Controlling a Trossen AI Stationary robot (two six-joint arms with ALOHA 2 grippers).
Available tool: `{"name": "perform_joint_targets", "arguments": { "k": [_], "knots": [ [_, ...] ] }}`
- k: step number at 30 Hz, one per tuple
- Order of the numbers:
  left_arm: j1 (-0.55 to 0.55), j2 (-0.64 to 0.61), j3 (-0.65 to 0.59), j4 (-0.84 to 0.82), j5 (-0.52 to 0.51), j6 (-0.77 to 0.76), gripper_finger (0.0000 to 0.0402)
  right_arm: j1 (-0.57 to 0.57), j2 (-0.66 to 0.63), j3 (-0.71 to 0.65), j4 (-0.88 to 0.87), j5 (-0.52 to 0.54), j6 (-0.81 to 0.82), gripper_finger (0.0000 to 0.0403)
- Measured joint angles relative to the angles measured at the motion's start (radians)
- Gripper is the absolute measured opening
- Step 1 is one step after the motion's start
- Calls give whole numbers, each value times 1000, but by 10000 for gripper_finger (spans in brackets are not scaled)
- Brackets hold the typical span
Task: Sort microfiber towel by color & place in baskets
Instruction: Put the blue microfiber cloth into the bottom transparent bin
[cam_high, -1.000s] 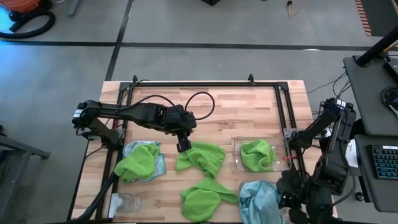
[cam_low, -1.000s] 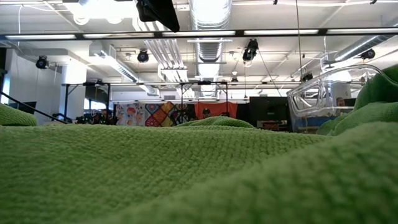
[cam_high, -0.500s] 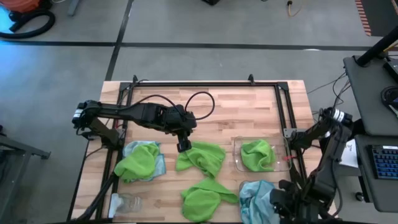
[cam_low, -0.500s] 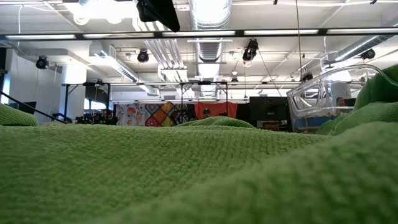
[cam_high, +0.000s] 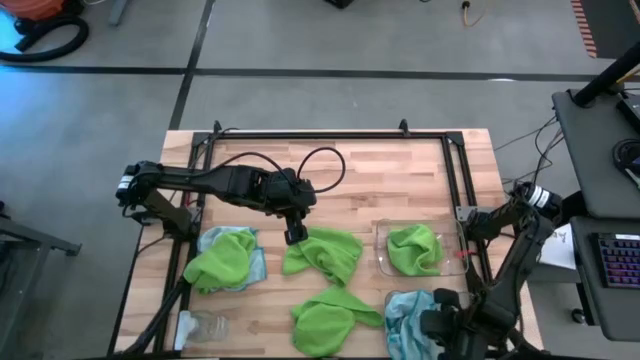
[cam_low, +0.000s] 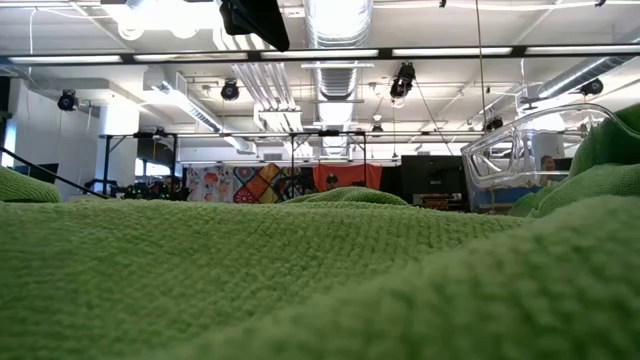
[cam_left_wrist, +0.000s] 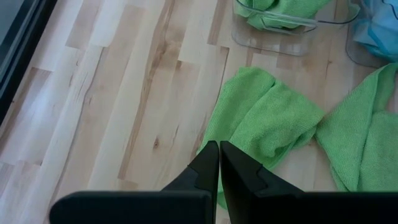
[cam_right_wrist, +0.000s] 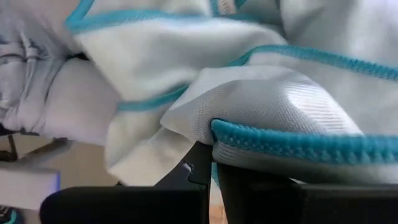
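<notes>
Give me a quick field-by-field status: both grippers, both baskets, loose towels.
left gripper: fingers shut, well above the middle green towel; not touching it
right gripper: over the blue towel basket, fingers closed against a blue towel
green towel basket: holds one green towel
loose near edge: green towel
loose left side: green towel on top of a blue towel
other: glass jar at the near left corner

Lighting was bright and even, from ceiling strip lights (cam_low: 300, 52); shadows on the table (cam_high: 380, 170) were soft. Low view was partly blocked by a blurred green towel (cam_low: 250, 290). Blue towel (cam_right_wrist: 261, 106) pressed against right claw (cam_right_wrist: 211, 171) looked washed out, defocused.
</notes>
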Motion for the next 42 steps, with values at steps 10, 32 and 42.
{"name": "perform_joint_targets", "arguments": {
  "k": [10,32,42],
  "knots": [
    [0,0,0,-3,0,0,0,-95,-10,0,-25,-52,-59,13],
    [0,0,0,1,1,-4,0,-196,-113,0,-76,-183,-158,13],
    [0,0,0,5,1,-34,0,-204,-81,0,-70,-284,-187,13]
  ]
}}
